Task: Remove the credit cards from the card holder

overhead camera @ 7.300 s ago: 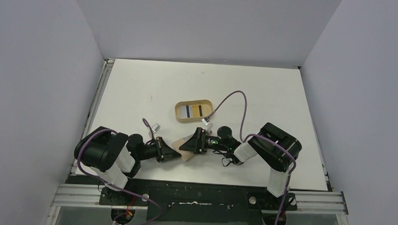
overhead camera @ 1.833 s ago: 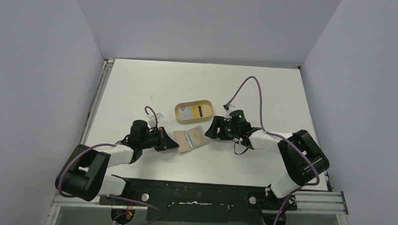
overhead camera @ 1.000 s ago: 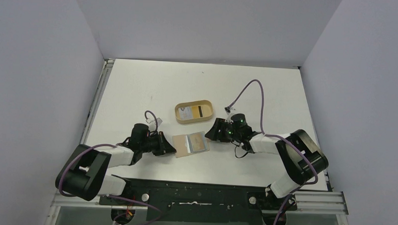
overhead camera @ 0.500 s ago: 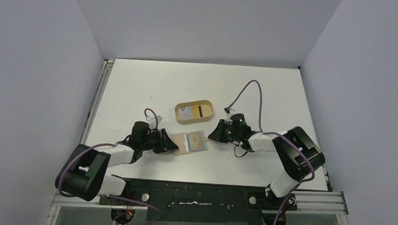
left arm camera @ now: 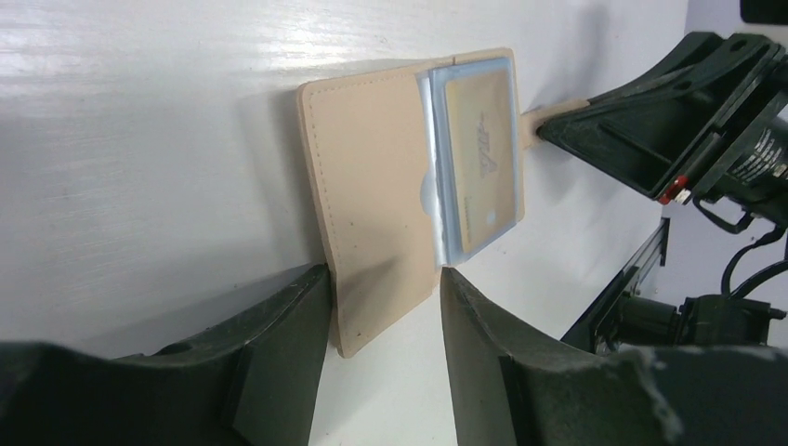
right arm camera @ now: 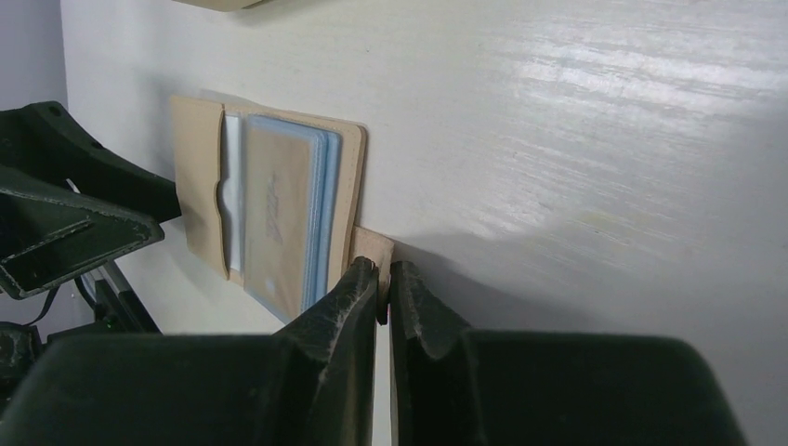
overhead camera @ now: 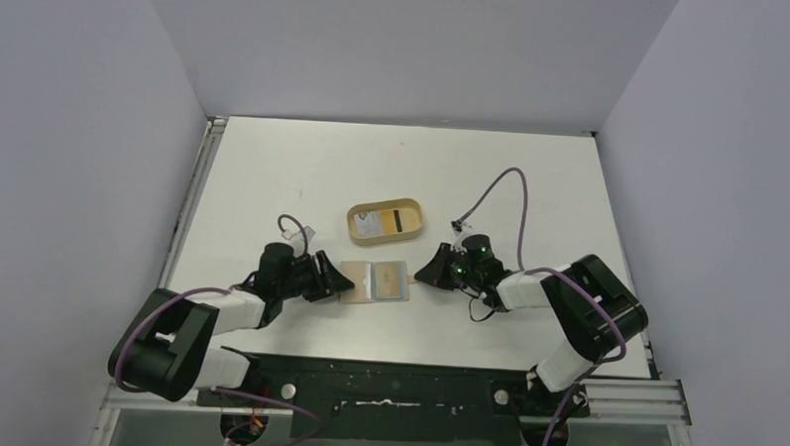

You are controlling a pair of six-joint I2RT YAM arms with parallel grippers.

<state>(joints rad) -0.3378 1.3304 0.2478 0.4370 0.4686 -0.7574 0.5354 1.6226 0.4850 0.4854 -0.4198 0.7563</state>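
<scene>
Now: tan leather-like card holder (overhead camera: 374, 281) lies open, its strap pinched by your right gripper (right arm camera: 381, 279)

You have the small folding card holder spread flat on the white table (overhead camera: 274, 169). It sits just on the arm-base side of the oval tan tray with a raised rim (overhead camera: 353, 222), close to the tray but apart from it.

Your right gripper reaches in from the right of the tray. Its jaws are clenched on the short tan strap tab (right arm camera: 374, 249), which sticks out of the card holder's right edge.

Your left gripper (left arm camera: 383, 279) comes in from the left of the tray, and its jaws stand apart with nothing clamped. The card holder's plain left flap lies between the two dark fingers (left arm camera: 288, 353). You cannot tell from either view whether they touch the flap.

The stack of thin pale blue plastic card sleeves (right arm camera: 323, 204) sits in the card holder's right half, on the side nearer the strap. The holder's tan material shows through the stack.

Inside the tray lie loose cards (overhead camera: 371, 220). One is whitish and another shows a dark stripe and some yellow.
</scene>
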